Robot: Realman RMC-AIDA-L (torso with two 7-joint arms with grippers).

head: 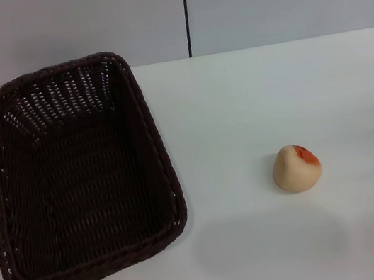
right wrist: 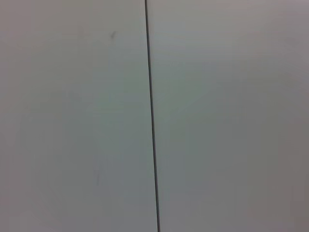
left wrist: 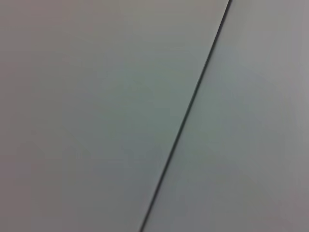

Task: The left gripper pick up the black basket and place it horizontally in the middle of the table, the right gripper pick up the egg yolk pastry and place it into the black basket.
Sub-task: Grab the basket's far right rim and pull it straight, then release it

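Note:
The black basket [head: 78,174] lies on the left half of the white table [head: 238,102] in the head view. Its long side runs away from me, slightly turned, and it is empty. The egg yolk pastry [head: 296,168], a beige ball with an orange-red patch, sits on the table to the right of the basket, well apart from it. Neither the left gripper nor the right gripper shows in any view. Both wrist views show only a pale grey wall with a dark seam.
A grey wall with a vertical dark seam [head: 185,11] stands behind the table's far edge. The same kind of seam shows in the left wrist view [left wrist: 186,116] and the right wrist view [right wrist: 152,116]. Bare tabletop lies between the basket and the pastry.

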